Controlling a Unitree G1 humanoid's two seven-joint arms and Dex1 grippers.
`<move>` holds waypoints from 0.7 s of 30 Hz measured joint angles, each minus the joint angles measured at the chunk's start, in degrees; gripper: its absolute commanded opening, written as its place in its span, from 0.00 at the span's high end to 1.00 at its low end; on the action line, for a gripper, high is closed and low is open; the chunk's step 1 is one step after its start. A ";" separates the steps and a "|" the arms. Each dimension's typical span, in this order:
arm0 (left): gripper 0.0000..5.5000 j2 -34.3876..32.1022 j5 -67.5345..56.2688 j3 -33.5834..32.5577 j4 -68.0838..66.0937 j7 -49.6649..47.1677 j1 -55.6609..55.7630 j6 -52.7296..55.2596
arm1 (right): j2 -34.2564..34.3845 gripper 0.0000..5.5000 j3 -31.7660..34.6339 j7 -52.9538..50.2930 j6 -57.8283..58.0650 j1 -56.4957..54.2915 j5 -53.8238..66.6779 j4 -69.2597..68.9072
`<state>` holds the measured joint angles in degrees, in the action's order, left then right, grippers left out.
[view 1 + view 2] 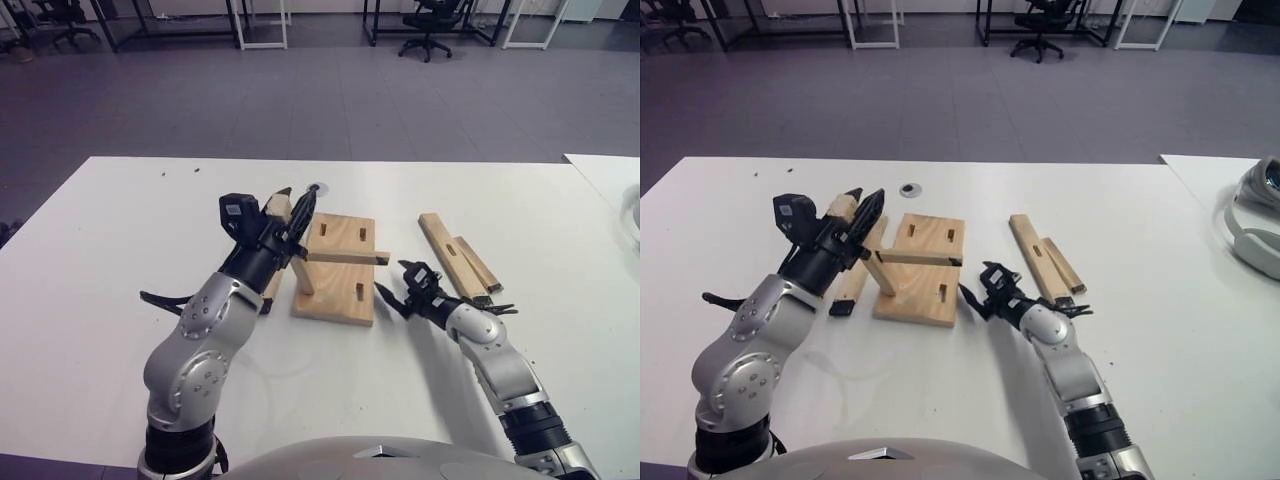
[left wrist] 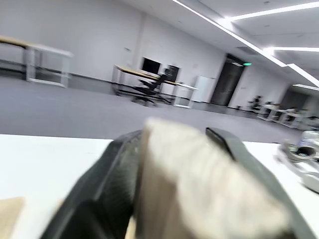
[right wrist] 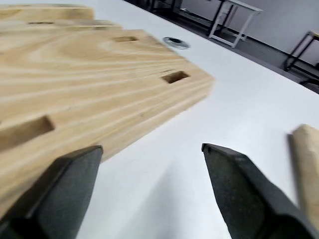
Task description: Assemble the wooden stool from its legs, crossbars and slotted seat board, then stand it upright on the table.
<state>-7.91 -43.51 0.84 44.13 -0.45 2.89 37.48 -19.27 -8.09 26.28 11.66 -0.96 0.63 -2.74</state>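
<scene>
Left of centre, my left jaws point(image 1: 290, 210) pinch a tilted leg point(image 1: 301, 272) at the left edge of the seat board point(image 1: 335, 300). The leg's crossbar point(image 1: 350, 257) reaches right over the board, which lies flat on the bench point(image 1: 120, 230). My right jaws point(image 1: 392, 282) are spread just beside its right edge. Further right lie two loose wooden pieces point(image 1: 445, 250).
</scene>
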 measured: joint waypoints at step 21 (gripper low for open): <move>0.34 -18.64 19.99 8.48 -33.69 6.91 3.32 -6.07 | -2.03 0.32 13.49 -2.36 -3.51 -6.79 6.12 6.54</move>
<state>-26.55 -23.51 9.32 10.44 6.46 6.22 31.41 -21.30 5.39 23.92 8.15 -7.75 6.75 3.80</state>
